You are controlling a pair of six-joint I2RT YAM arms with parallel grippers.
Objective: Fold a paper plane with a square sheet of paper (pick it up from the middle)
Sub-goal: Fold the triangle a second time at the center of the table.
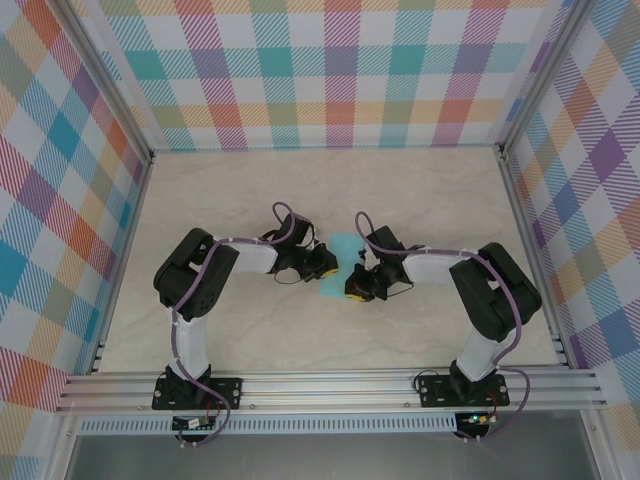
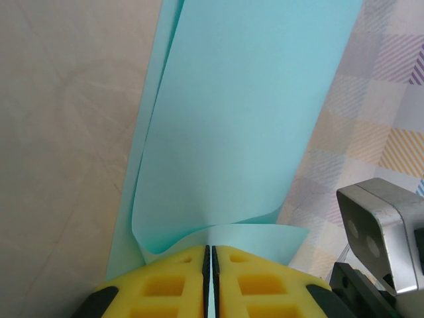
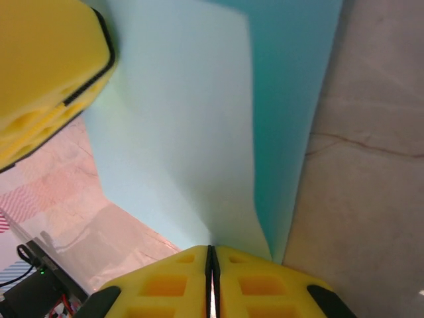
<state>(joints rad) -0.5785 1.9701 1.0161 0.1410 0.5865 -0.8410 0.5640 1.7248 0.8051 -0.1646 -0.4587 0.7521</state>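
- At the centre of the table (image 1: 250,190), the square sheet of paper (image 1: 345,246) is held, curled over itself.
- The left gripper (image 2: 211,255) jaws are clamped on its 9 o'clock edge, the right gripper (image 3: 211,255) jaws on its 4 o'clock edge.
- A tear or skewed crease may be caused by uneven pulling.

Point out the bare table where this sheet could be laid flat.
Widest free patch: the table strip between the arms and the back wall. Smaller bare stretch in front, between the two arm bases. Crowded at the centre, where the left gripper and right gripper both pinch the square sheet of paper.
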